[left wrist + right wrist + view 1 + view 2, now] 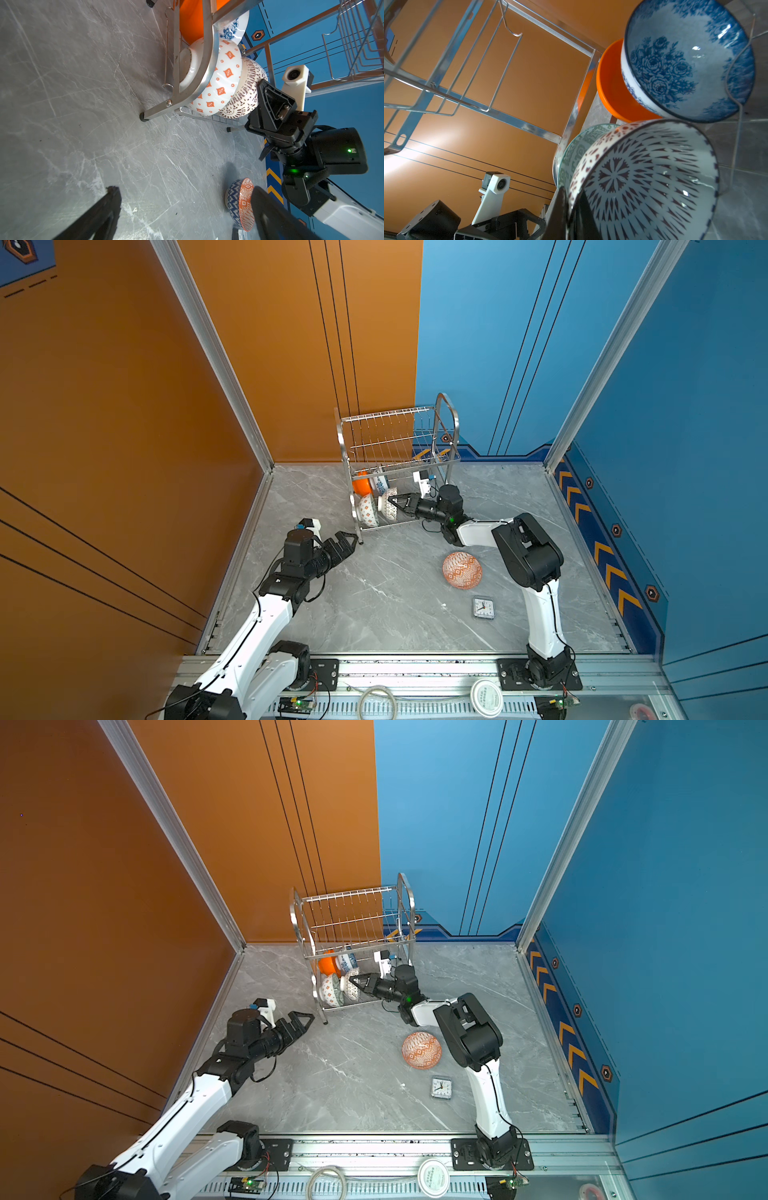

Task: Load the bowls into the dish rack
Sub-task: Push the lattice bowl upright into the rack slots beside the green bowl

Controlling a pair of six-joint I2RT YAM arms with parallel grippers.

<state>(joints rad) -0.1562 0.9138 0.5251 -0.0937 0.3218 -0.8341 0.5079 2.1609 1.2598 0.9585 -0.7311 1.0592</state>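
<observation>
In both top views the black-patterned bowl (391, 514) is pinched at its rim by the right gripper (390, 502), reached in from 3 o'clock onto the lower shelf of the dish rack (386, 415). Beside it on that shelf are seen the orange bowl (361, 486), the blue-flowered bowl (380, 484) and the orange-diamond bowl (368, 511). A fifth bowl (462, 570) is seen on the table (374, 610) at 5 o'clock of the rack. The left gripper (352, 542) is held spread at 7 o'clock, near a rack foot.
</observation>
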